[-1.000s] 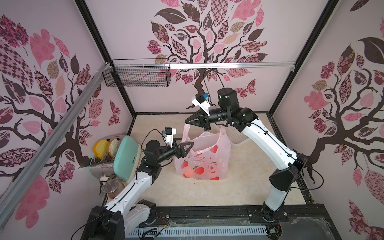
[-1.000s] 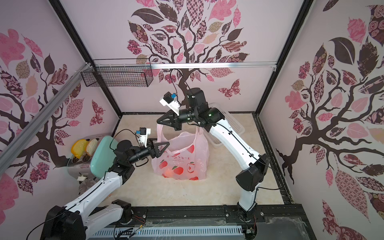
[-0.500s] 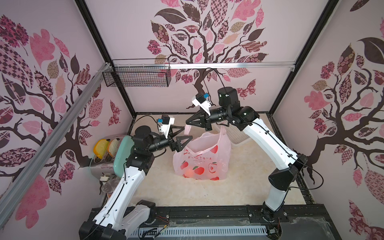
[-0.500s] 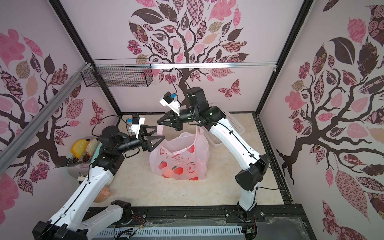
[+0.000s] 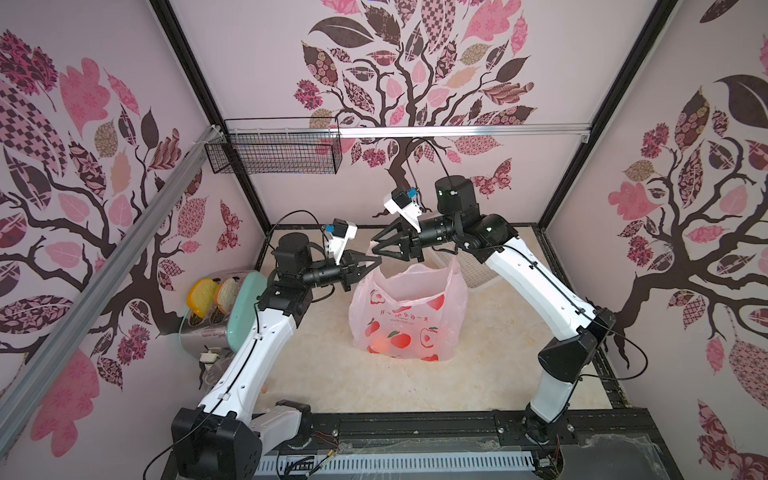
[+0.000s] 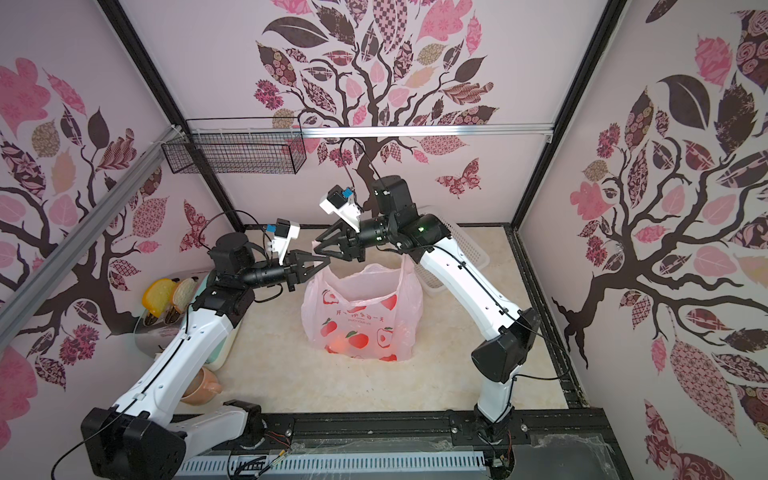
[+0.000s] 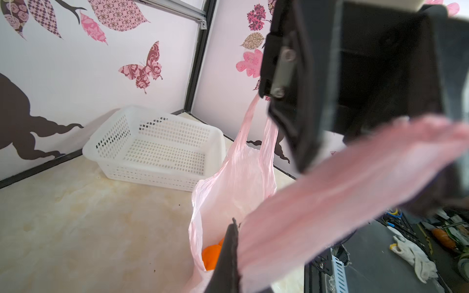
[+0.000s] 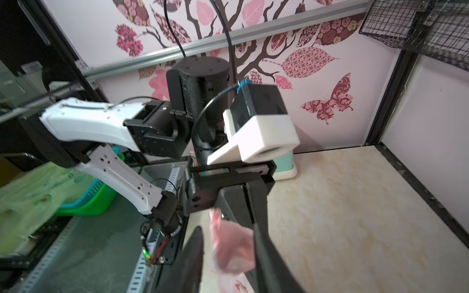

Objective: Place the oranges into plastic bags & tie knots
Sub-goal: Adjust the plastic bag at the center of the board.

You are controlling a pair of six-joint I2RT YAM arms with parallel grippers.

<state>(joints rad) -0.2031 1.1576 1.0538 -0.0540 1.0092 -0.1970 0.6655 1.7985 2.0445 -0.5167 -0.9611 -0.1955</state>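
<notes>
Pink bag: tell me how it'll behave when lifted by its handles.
Likely floppy: the pink bag is thin, wrinkled film, its handles stretched into narrow strips. Probably bottom-heavy, with oranges pooled low, so it may swing. The film could tear if yanked.

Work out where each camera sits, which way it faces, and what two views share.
Top views: high in front, looking down toward the back wall; left arm, right arm, pink bag.
Left wrist: on the left arm, facing the white basket; left gripper fingers.
Right wrist: on the right arm, facing the left arm; right gripper fingers.
Shared: wrist views both show a pink handle.
</notes>
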